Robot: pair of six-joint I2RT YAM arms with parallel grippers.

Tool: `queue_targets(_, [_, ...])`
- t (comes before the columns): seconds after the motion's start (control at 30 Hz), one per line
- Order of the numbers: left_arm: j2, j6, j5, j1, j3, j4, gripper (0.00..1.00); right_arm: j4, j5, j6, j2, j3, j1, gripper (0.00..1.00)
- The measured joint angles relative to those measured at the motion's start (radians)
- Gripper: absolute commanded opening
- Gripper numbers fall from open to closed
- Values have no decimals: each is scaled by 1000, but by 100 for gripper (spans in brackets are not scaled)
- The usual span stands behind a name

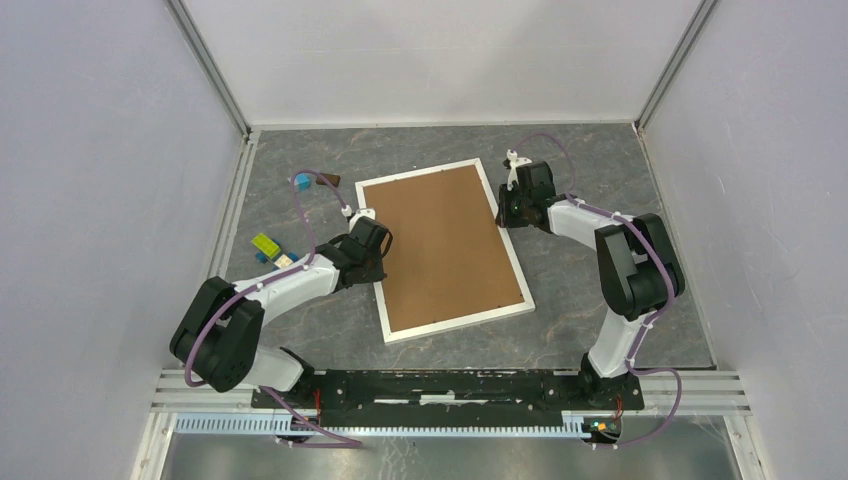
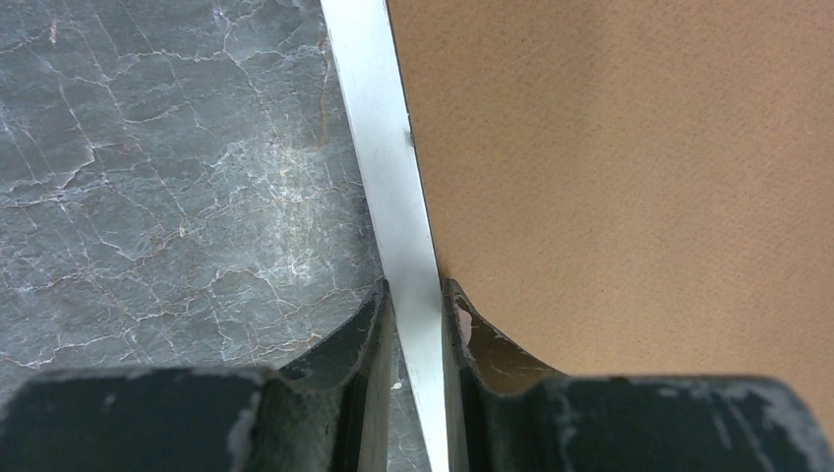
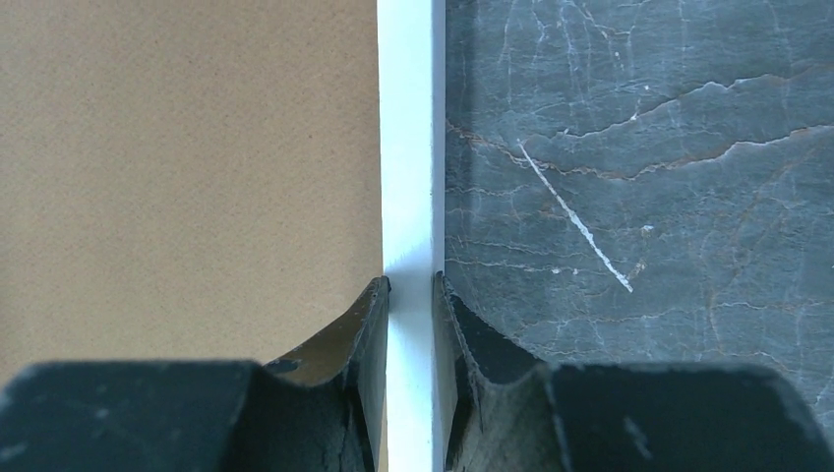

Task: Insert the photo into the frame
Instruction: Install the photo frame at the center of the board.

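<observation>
Top view, far left: small loose pieces on the grey marbled table [image 1: 600,170]: a yellow-green block [image 1: 265,244] at mid-left, a blue block [image 1: 301,181] above it toward the upper left. Both lie well clear of the frame.

Left of centre: left gripper [image 1: 374,262] is down at the frame's left long rail, about midway along it. Left wrist view: the gripper [image 2: 418,315] is clamped on the white rail [image 2: 393,177], which runs up the middle of that picture. One finger [image 2: 344,354] is on the table side, the other [image 2: 482,344] on the board side, both pressed to the rail.

Centre: frame [image 1: 455,322] lies flat mid-table, its top leaning slightly left. A brown backing board [image 1: 445,245] fills the opening inside the white rim.

Right of centre: right gripper [image 1: 503,212] meets the right long rail a little above its middle. Right wrist view: the gripper [image 3: 410,295] is closed on that rail [image 3: 410,147], with the board on the left of the picture and bare table on the right. One finger [image 3: 359,344] sits over the board, the other [image 3: 472,344] over the table, with no gap showing to the rail.
</observation>
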Motion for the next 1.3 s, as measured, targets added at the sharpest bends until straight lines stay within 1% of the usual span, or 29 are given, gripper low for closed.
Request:
queue_targets(0.17, [1, 0, 0, 0, 0, 0, 2, 75, 4, 8, -19, -54, 2, 29])
queue_targets(0.3, [1, 1, 0, 0, 0, 0, 2, 82, 10, 8, -24, -58, 3, 31])
queue_targets(0.43, [1, 1, 0, 0, 0, 0, 2, 40, -13, 8, -24, -34, -12, 34])
queue_targets(0.57, [10, 1, 11, 0, 0, 34, 2, -39, -25, 3, -25, 0, -32, 34])
queue_targets(0.73, [16, 1, 20, 0, 0, 52, 2, -84, -40, -2, -25, 6, -43, 35])
queue_targets(1.0, [17, 1, 20, 0, 0, 52, 2, -88, -75, -2, -27, 6, -59, 40])
queue_targets(1.3, [17, 1, 20, 0, 0, 53, 2, -89, -77, -2, -39, 8, -85, 37])
